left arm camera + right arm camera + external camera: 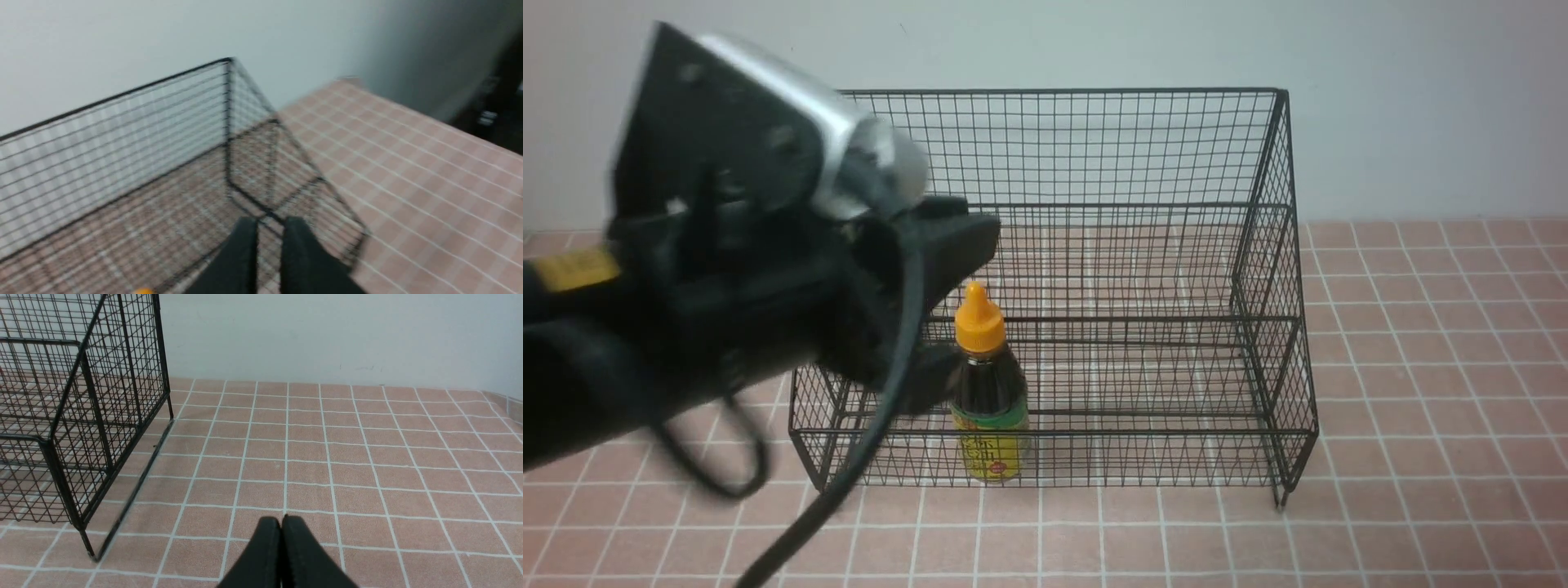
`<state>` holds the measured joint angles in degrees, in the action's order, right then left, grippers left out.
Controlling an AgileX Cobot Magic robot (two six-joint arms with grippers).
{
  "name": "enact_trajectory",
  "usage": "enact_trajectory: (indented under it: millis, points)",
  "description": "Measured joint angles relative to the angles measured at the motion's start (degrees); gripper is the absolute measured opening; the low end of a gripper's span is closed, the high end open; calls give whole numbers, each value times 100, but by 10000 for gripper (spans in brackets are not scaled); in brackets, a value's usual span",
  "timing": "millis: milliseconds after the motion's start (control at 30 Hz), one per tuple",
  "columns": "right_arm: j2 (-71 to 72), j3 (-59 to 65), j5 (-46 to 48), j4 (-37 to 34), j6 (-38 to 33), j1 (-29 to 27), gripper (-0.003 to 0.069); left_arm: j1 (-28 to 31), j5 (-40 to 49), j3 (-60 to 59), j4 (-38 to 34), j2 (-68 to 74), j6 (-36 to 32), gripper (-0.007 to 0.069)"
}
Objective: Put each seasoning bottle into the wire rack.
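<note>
In the front view I see the seasoning bottle (988, 392) upright inside the wire rack (1062, 90), on its lowest front tier, left of middle. It has dark liquid, an orange-yellow cone cap and a green-edged yellow label; I can't read the red print.

Left wrist view: my left pincer (269, 222) hangs over the rack, blurred, narrowly parted, holding nothing.

Right wrist view: the right pincer (282, 517) is closed and empty over the desk (367, 457) beside the rack.

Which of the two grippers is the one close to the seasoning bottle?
The left gripper: it hangs at the wire rack right beside the seasoning bottle. The right gripper is over the tiled tabletop outside the rack.
</note>
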<state>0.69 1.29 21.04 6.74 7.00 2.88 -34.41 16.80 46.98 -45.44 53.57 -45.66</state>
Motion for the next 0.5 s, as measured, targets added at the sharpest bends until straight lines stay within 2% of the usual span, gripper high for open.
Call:
enact_trajectory:
  millis: [167, 500]
  points:
    - [0, 0, 0, 0, 0, 0, -10, 0, 1006, 0, 87, -576, 16, -6]
    - [0, 0, 0, 0, 0, 0, -10, 0, 2412, 0, 72, -1455, 98, -7]
